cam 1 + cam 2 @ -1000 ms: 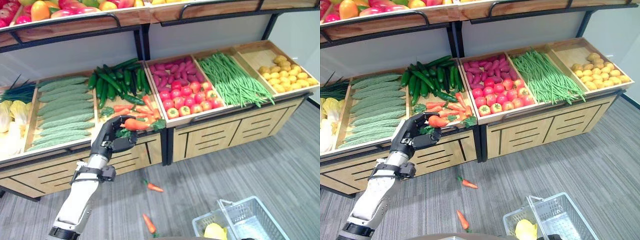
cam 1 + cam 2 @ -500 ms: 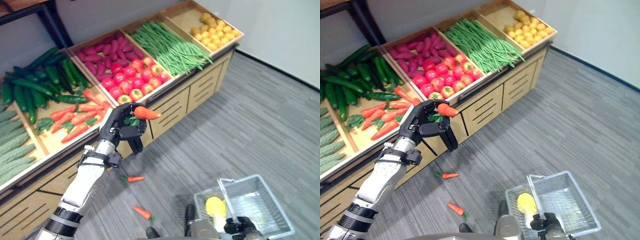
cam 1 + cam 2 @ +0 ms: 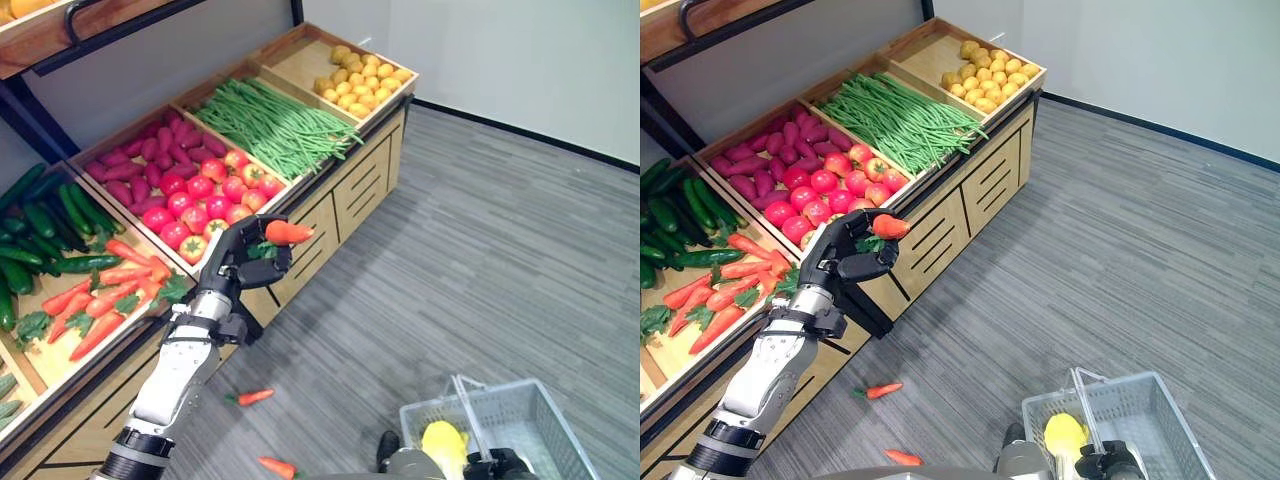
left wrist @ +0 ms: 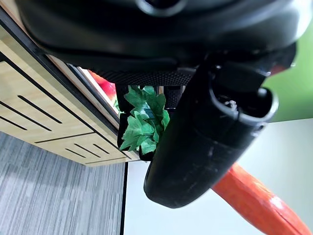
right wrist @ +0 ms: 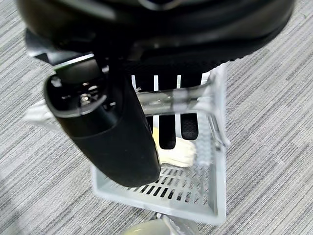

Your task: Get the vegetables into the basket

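Swung rightward since the earlier frame, the camera now takes in more grey floor, and the left hand (image 3: 236, 268) has kept its fingers curled round the carrot (image 3: 287, 233). Nearest, the right hand (image 5: 122, 122) grips the handle (image 5: 171, 100) of the white basket (image 3: 545, 430), which holds a yellow vegetable (image 3: 443, 441). 2 carrots (image 3: 250, 397) lie on the floor. Farther left, the produce stand (image 3: 345, 185) displays tomatoes (image 3: 190, 210) and green beans (image 3: 275, 125). No writing is legible.

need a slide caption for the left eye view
Left hand holds a carrot in front of the vegetable stand, with two more carrots on the floor and the basket lower right.
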Tool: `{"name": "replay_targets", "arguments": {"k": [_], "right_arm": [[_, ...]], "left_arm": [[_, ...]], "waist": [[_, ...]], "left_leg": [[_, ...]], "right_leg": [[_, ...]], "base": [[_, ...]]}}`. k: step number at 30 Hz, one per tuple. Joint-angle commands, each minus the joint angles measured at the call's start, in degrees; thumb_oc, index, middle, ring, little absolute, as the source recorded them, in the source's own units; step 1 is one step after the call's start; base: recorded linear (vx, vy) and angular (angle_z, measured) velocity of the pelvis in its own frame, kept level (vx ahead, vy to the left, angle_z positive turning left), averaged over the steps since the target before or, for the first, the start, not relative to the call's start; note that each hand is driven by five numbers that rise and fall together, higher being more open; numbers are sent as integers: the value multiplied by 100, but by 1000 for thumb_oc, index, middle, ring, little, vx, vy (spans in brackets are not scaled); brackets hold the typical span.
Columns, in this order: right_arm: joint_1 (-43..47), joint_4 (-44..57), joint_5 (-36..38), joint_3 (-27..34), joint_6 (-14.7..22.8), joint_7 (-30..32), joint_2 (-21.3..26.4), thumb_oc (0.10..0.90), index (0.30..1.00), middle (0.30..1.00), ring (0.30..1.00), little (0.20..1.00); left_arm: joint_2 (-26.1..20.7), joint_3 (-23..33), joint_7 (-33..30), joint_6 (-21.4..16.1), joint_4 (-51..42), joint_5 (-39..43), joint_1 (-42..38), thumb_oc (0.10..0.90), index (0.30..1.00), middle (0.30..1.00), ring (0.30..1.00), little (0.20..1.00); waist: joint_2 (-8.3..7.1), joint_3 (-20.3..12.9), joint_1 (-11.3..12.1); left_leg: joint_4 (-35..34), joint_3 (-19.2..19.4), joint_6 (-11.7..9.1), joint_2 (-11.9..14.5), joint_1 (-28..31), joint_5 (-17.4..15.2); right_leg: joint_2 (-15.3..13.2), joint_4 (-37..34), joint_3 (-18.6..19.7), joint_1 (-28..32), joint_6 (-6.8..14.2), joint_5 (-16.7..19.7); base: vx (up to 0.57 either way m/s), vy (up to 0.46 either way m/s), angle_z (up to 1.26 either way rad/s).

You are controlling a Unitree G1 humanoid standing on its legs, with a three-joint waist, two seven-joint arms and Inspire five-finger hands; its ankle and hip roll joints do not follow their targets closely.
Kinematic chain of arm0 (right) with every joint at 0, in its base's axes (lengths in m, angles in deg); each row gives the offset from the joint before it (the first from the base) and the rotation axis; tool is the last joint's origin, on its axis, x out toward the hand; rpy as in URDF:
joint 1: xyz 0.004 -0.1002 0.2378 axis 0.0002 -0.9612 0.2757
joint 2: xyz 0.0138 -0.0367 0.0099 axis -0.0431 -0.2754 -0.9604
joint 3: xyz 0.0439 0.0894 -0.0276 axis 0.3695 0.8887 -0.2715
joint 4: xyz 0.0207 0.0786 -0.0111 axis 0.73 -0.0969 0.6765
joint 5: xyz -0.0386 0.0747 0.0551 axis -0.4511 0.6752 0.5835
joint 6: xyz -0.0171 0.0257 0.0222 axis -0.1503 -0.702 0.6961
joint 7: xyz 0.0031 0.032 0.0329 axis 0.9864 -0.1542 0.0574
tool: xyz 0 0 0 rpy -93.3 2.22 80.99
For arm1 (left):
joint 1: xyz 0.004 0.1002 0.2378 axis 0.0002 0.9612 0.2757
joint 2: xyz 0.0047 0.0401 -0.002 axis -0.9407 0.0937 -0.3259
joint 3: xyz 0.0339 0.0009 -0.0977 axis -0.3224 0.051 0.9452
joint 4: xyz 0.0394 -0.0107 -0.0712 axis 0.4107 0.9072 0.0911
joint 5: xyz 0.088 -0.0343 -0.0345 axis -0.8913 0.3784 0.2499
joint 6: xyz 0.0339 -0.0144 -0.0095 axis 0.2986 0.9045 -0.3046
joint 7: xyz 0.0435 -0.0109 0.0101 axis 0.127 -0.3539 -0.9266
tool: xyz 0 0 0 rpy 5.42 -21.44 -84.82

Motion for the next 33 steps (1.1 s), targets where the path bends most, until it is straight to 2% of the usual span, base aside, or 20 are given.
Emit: {"name": "replay_targets", "arguments": {"k": [1, 2, 5, 6, 7, 8, 9, 10, 12, 13, 14, 15, 18, 19, 20, 21, 23, 26, 28, 33], "right_arm": [[48, -15, 100, 78, 261, 106, 55, 400, 300, 300, 300, 300], [9, -73, 128, 156, 250, 113, 101, 400, 300, 300, 300, 300], [-111, -132, 142, 287, 242, 123, 173, 400, 300, 300, 300, 300], [-158, -216, 161, 345, 235, 138, 226, 400, 300, 300, 300, 300], [-168, -287, 153, 344, 241, 141, 291, 400, 300, 300, 300, 300], [-162, -291, 153, 346, 244, 141, 289, 400, 300, 300, 300, 300], [-138, -319, 116, 282, 242, 122, 330, 400, 300, 300, 300, 300], [-127, -341, 102, 259, 242, 114, 338, 400, 300, 300, 300, 300], [-54, -372, 29, 167, 235, 94, 362, 400, 300, 300, 300, 300], [13, -399, -15, 88, 214, 68, 359, 400, 300, 300, 300, 300], [15, -399, -15, 85, 213, 68, 357, 400, 300, 300, 300, 300], [16, -414, -43, 57, 210, 54, 360, 400, 300, 300, 300, 300], [39, -420, -142, 11, 214, 55, 417, 400, 300, 300, 300, 300], [60, -428, -172, -9, 217, 67, 435, 400, 300, 300, 300, 300], [149, -440, -236, -84, 238, 80, 455, 400, 300, 300, 300, 300], [153, -442, -236, -87, 239, 80, 455, 400, 300, 300, 300, 300], [219, -472, -246, -131, 256, 76, 452, 400, 300, 300, 300, 300], [208, -458, -287, -179, 250, 27, 393, 400, 300, 300, 300, 300], [188, -448, -273, -144, 248, 28, 304, 400, 300, 300, 300, 300], [306, -359, -223, -207, 232, 42, 178, 400, 300, 300, 300, 300]], "left_arm": [[-79, 204, -109, -550, -493, 39, -365, 400, 300, 300, 300, 300], [-41, 206, -117, -553, -423, 41, -387, 400, 300, 300, 300, 300], [-36, 227, -136, -573, -408, 27, -414, 400, 300, 300, 300, 300], [-10, 235, -131, -574, -404, 22, -450, 400, 300, 300, 300, 300], [-2, 245, -127, -585, -429, 15, -459, 400, 300, 300, 300, 300], [-5, 244, -127, -586, -427, 15, -465, 400, 300, 300, 300, 300], [7, 297, -181, -634, -418, 10, -442, 400, 300, 300, 300, 300], [9, 304, -193, -635, -401, 12, -449, 400, 300, 300, 300, 300], [46, 366, -237, -657, -390, 23, -360, 400, 300, 300, 300, 300], [74, 471, -249, -665, -420, 5, -243, 400, 300, 300, 300, 300], [72, 474, -249, -663, -423, 5, -240, 400, 300, 300, 300, 300], [70, 541, -249, -673, -433, -17, -157, 400, 300, 300, 300, 300], [64, 674, -253, -720, -523, -34, 67, 400, 300, 300, 300, 300], [65, 715, -273, -747, -552, -53, 122, 400, 300, 300, 300, 300], [65, 810, -321, -794, -590, -66, 226, 400, 300, 300, 300, 300], [65, 813, -320, -795, -590, -67, 227, 400, 300, 300, 300, 300], [53, 872, -365, -803, -598, -109, 279, 400, 300, 300, 300, 300], [4, 867, -288, -789, -599, -133, 358, 400, 300, 300, 300, 300], [-90, 874, -271, -786, -574, -175, 358, 400, 300, 300, 300, 300], [-246, 909, -304, -720, -472, -306, 340, 400, 300, 300, 300, 300]], "waist": [[-100, -357, -78], [-39, -328, -131], [-14, -248, -207], [-90, -223, -195], [-219, -103, -102], [-227, -96, -98], [-294, -4, 20], [-334, 29, 64], [-443, 70, 193], [-570, 83, 299], [-577, 79, 298], [-619, 77, 306], [-683, 127, 363], [-690, 164, 399], [-666, 208, 484], [-666, 214, 481], [-660, 219, 532], [-654, 146, 535], [-655, 37, 522], [-654, -57, 574]], "left_leg": [[-249, -146, -18, -542, -75, -640], [-340, -122, -66, -517, -83, -535], [-356, -129, -176, -432, -124, -380], [-7, -140, -320, -277, -253, -299], [782, -261, -516, -32, -464, -96], [858, -268, -546, 4, -489, -110], [1285, -685, -626, 37, -655, 57], [1448, -845, -625, 48, -760, 73], [1617, -1610, -491, -157, -1048, -12], [1239, -2103, -269, -418, -1263, -236], [1229, -2098, -261, -427, -1266, -228], [881, -2199, -234, -457, -1239, -227], [182, -2819, -249, -563, -1422, 10], [75, -3184, -264, -632, -1553, 177], [-125, -3868, -327, -750, -1600, 324], [-137, -3869, -328, -749, -1590, 330], [-96, -4187, -281, -800, -1565, 282], [-136, -3970, -153, -780, -1354, 111], [-151, -3844, 19, -864, -1188, -48], [-368, -3626, 183, -937, -952, -134]], "right_leg": [[9, -585, 658, 185, 844, -26], [56, -469, 705, 82, 803, -128], [114, -283, 741, -56, 727, -259], [155, -238, 727, -55, 634, -389], [232, -257, 804, 55, 518, -513], [246, -262, 807, 61, 499, -522], [308, -248, 901, 107, 421, -569], [329, -268, 941, 122, 387, -586], [366, -356, 1122, 149, 340, -587], [362, -446, 1290, 140, 321, -507], [355, -455, 1291, 137, 322, -501], [348, -476, 1342, 145, 321, -488], [326, -396, 1403, 155, 243, -529], [330, -356, 1459, 169, 199, -539], [371, -243, 1693, 187, 154, -600], [371, -231, 1693, 186, 153, -607], [403, -130, 1936, 181, 158, -674], [386, -25, 2113, 255, 195, -750], [290, 53, 2226, 352, 297, -779], [226, 166, 2472, 293, 440, -784]], "base": [[108, -243, -13], [98, -254, -17], [106, -288, -15], [240, -596, -2], [198, -491, 3], [174, -385, -5], [82, -189, -37], [109, -229, -54], [59, -113, -69], [24, -39, -85], [38, -31, -80], [57, 0, -52], [64, 25, -20], [105, 165, -20], [81, 147, -30], [99, 174, -70], [124, 195, -80], [188, 276, -42], [241, 370, -36], [144, 277, -30]]}}
